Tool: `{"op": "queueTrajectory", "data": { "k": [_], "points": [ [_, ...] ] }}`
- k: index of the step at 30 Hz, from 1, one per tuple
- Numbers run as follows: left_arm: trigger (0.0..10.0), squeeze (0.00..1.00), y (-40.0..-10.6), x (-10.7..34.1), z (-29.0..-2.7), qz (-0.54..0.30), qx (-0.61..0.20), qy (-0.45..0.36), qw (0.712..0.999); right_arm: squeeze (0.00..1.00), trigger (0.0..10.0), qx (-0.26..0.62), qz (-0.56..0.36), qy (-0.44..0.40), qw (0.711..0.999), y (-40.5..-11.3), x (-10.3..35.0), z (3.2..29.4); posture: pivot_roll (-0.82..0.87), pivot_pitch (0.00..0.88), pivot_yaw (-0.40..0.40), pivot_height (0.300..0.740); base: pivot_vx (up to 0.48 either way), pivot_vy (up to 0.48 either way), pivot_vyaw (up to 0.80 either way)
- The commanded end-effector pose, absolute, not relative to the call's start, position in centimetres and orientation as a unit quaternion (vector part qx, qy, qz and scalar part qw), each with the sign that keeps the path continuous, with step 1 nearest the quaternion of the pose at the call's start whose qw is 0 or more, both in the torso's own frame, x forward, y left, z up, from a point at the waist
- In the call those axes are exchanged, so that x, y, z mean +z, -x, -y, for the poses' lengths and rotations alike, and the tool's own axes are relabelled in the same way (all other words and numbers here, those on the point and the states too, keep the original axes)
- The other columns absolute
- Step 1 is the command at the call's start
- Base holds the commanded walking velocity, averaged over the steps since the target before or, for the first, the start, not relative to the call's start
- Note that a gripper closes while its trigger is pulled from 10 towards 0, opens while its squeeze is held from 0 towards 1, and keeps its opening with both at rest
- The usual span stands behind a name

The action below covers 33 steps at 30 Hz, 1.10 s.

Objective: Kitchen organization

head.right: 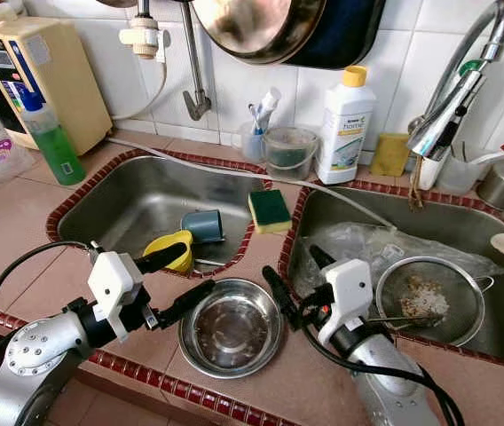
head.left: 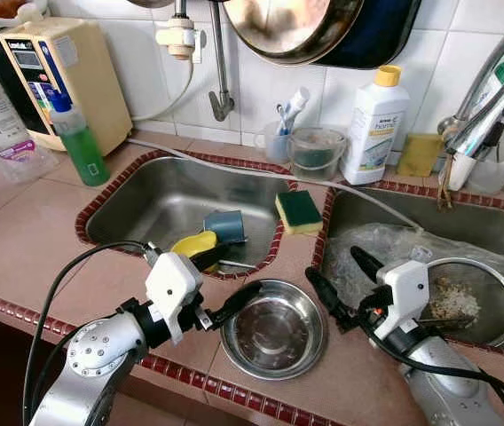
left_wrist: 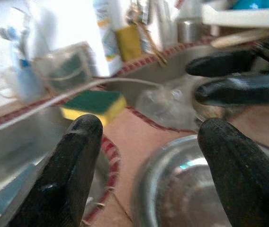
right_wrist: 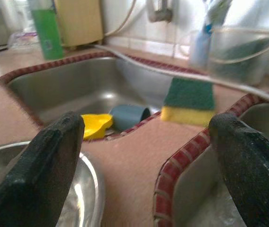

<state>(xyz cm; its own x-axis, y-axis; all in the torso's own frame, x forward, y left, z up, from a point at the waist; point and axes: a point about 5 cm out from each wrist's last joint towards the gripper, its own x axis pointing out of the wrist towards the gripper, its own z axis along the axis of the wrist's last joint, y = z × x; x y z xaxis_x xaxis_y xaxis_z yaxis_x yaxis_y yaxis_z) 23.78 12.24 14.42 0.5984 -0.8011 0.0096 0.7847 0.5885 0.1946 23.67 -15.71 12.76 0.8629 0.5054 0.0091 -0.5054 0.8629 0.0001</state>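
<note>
Both end effectors are spread wide and holding nothing. The left end effector [head.left: 224, 282] sits low over the tiled surface [head.left: 30, 257], one finger reaching over the left sink's front edge by the yellow cup [head.left: 195, 245], the other finger right at the rim of the steel bowl [head.left: 274, 330], maybe just touching it, hard to call. The right end effector [head.left: 341, 276] hangs on the other side of that bowl, with one finger over the strip of surface between bowl and right sink [head.left: 492, 226] and the other over the sink's near corner.

The bowl stands upright on the surface in front of the divider between the two sinks. In the left sink [head.left: 137, 209] a blue-grey cup [head.left: 226, 226] lies tipped next to the yellow one. A green-and-yellow sponge [head.left: 299, 211] rests on the divider.

Readable text: the white bottle [head.right: 340, 127] with the yellow cap says "home". The labels on the beige wall unit [head.left: 67, 75] and green bottle [head.left: 82, 142] are too small to read.
</note>
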Motion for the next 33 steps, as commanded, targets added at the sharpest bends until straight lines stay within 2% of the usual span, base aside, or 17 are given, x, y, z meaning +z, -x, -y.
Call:
{"op": "queueTrajectory", "data": {
  "k": [1, 9, 15, 21, 33],
  "points": [
    [10.0, 0.0, -23.3, 14.5, -12.1, 0.046, -0.458, -0.098, 0.882, 0.0, 10.0, 0.284, 0.005, -0.006, 0.959, -23.4, 13.4, 15.3, -0.14, 0.085, 0.06, 0.74, 0.0, 0.0, 0.0],
    [10.0, 0.0, -23.1, 14.8, -12.1, 0.047, -0.465, -0.101, 0.878, 0.0, 10.0, 0.343, -0.035, -0.051, 0.937, -22.8, 13.6, 15.0, -0.14, 0.099, 0.054, 0.74, 0.0, 0.0, 0.0],
    [10.0, 0.0, -23.2, 15.0, -12.2, 0.047, -0.465, -0.107, 0.877, 0.0, 10.0, 0.343, -0.067, -0.082, 0.933, -23.2, 13.8, 15.0, -0.14, 0.103, 0.047, 0.74, 0.0, 0.0, 0.0],
    [10.0, 0.0, -23.2, 15.3, -12.2, 0.051, -0.459, -0.105, 0.881, 0.0, 10.0, 0.334, -0.098, -0.071, 0.935, -24.0, 13.7, 15.3, -0.13, 0.104, 0.034, 0.74, 0.0, 0.0, 0.0],
    [10.0, 0.0, -23.2, 15.9, -11.8, 0.061, -0.455, -0.096, 0.883, 0.0, 10.0, 0.381, -0.167, -0.051, 0.908, -24.4, 12.9, 15.1, -0.12, 0.103, 0.007, 0.74, 0.0, 0.0, 0.0]
  ]
}}
